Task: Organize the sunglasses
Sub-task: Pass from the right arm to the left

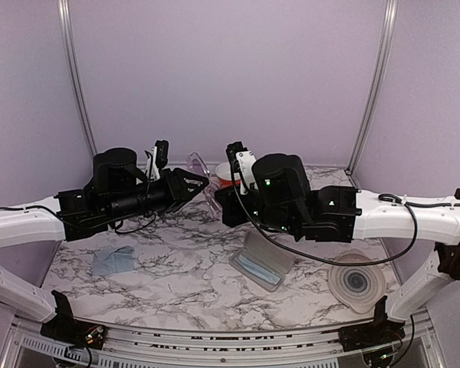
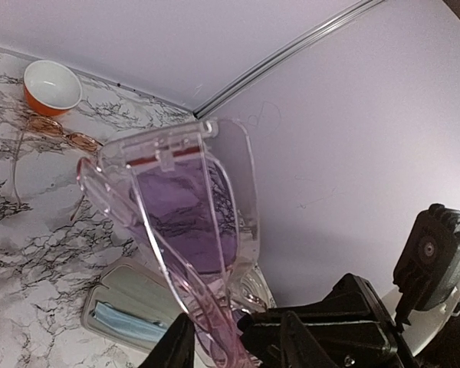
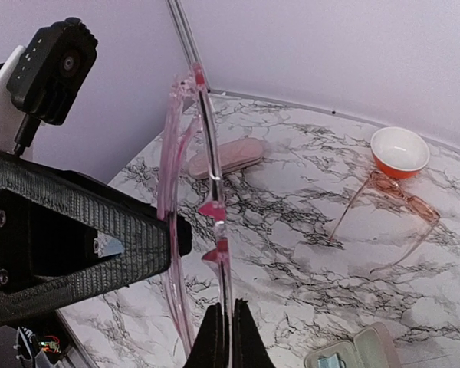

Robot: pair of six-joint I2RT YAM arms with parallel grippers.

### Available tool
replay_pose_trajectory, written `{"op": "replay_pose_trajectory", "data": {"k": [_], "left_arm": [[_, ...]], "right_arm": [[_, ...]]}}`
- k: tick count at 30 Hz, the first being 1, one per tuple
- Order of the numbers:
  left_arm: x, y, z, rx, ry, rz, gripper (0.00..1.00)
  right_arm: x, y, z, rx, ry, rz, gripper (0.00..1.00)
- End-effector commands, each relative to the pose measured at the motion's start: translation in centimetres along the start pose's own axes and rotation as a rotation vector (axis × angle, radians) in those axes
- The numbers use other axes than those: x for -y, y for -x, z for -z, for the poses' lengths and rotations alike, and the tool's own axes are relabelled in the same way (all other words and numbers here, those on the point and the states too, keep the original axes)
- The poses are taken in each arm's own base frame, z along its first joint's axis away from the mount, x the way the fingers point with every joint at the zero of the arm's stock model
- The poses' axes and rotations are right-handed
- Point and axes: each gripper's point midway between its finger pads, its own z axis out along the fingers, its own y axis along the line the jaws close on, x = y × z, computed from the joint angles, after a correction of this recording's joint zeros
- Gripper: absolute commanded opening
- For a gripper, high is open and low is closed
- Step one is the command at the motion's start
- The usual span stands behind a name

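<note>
Sunglasses with orange-brown lenses [image 3: 418, 205] lie flat on the marble-patterned bench [image 1: 176, 299] at its far middle, just beside an orange bowl [image 3: 399, 151], with both temples unfolded. I cannot tell whether the frame touches the bowl. Neither arm is on that pair. Both arms meet above the middle of the bench around a clear pink case [image 2: 184, 199], which is held up off the surface and hinged wide open. From my left wrist camera I see its two shells spread apart, with the rim of one running down between the fingers of the left gripper [image 2: 231, 349], which are closing on that shell from the left. The right gripper [image 3: 228, 337] has its fingers pinched tight on the thin edge of the same case, which stands nearly edge-on to that camera. A second pink case [image 3: 226, 157], closed, lies on the bench to the left of the bowl, near the far wall. Nearer to me, right of centre, an open pale case [image 1: 261, 264] rests on the bench with something light blue folded inside it. A light blue cloth [image 1: 111, 261] lies crumpled on the near left, and a pale round disc [image 1: 358, 282] sits on the near right, well apart from the sunglasses.
</note>
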Motion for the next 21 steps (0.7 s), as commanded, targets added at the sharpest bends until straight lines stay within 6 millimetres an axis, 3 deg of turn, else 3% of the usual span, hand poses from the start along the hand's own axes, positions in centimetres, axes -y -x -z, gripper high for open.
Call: {"op": "replay_pose_trajectory", "data": {"k": [1,21], "left_arm": [[-0.29,0.09,-0.37,0.02,0.002,0.005,0.38],[-0.29,0.88,-0.66,0.064,0.003,0.009,0.28]], "right_arm": [[-0.63,1.84,0.89,0.053,0.037,-0.04,0.0],[-0.92,1.27,0.64,0.043,0.059,-0.057,0.0]]}}
